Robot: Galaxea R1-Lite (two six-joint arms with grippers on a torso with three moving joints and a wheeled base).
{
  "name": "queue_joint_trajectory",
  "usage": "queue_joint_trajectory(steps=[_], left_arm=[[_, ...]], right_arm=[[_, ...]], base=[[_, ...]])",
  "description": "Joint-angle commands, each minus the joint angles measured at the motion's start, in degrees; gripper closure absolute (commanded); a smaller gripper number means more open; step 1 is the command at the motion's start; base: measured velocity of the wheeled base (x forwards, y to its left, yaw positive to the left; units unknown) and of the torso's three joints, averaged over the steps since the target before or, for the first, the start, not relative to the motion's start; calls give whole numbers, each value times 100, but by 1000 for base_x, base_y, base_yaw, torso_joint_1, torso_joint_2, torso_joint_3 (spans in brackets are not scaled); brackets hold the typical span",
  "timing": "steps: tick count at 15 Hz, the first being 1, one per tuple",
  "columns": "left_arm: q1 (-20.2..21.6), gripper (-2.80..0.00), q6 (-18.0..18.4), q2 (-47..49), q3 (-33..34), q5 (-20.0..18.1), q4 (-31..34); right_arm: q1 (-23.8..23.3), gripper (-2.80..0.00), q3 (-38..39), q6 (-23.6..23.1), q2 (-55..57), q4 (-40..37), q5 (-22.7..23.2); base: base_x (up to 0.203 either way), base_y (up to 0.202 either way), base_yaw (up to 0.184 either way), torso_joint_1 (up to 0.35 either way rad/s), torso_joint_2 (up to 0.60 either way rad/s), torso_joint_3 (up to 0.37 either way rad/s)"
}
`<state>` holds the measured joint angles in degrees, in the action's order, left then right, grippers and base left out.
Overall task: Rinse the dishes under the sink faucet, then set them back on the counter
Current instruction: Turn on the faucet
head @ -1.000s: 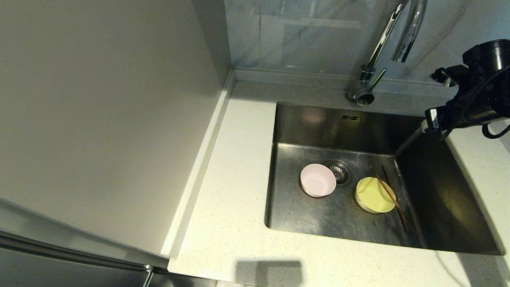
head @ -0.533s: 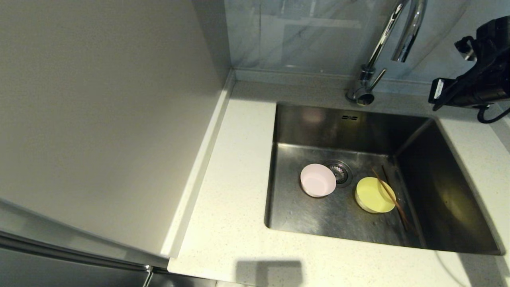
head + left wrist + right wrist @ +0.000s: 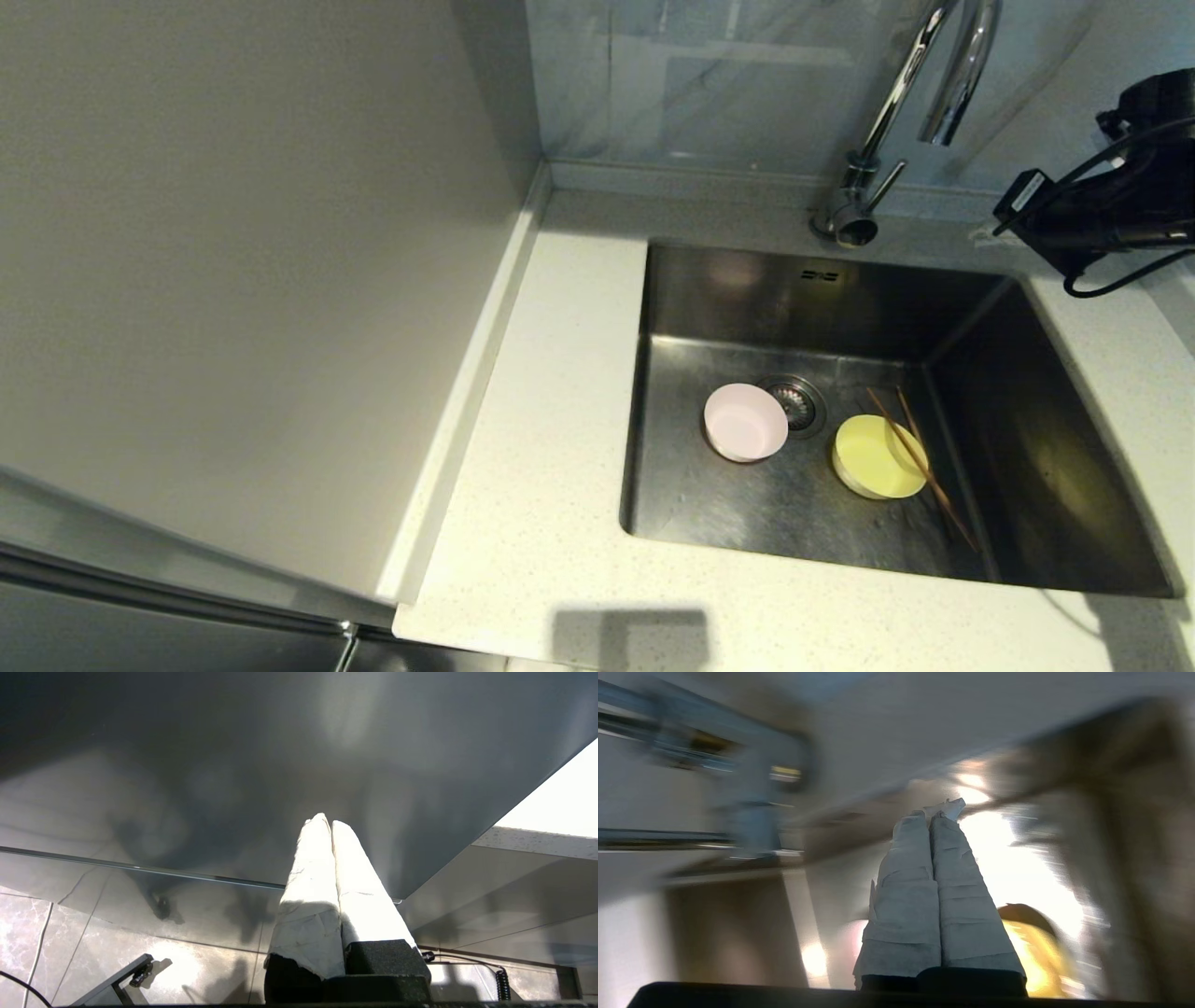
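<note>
Your right end effector [image 3: 930, 812], fingers pressed together and empty, hovered beside the faucet [image 3: 920, 84], presumably to start water over the bowls [image 3: 744, 422] in the sink [image 3: 728, 280]

Head view high above, facing down onto worktop [image 3: 560, 392] and sink [image 3: 803, 289], right wrist view close behind its gripper [image 3: 941, 807] facing the same sink, left wrist view low, facing dark cabinet front [image 3: 233, 765]

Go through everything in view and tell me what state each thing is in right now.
pink bowl: upright in the sink, by the drain
yellow-green bowl: upright in the sink
chopsticks: lying across the yellow-green bowl's rim
faucet: no water running
right tool: shut, empty
left tool: shut, empty
</note>
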<state>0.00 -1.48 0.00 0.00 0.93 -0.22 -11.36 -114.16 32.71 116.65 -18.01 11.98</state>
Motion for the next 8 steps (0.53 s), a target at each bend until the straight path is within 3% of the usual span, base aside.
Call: queue_joint_trajectory(steps=[1,5,8], left_arm=[[0,0,-2,-18,0,3,-4],[0,0,-2,-18,0,3,-4],[0,0,-2,-18,0,3,0]], right_arm=[[-140,0,-1,409,13,516,795],[-157,0,1,1429,-78,1423,2193],[-53,0,-4,1677,-12,1666,2618]], base=[[0,0,0,0,0,0],[0,0,0,0,0,0],[0,0,0,0,0,0]])
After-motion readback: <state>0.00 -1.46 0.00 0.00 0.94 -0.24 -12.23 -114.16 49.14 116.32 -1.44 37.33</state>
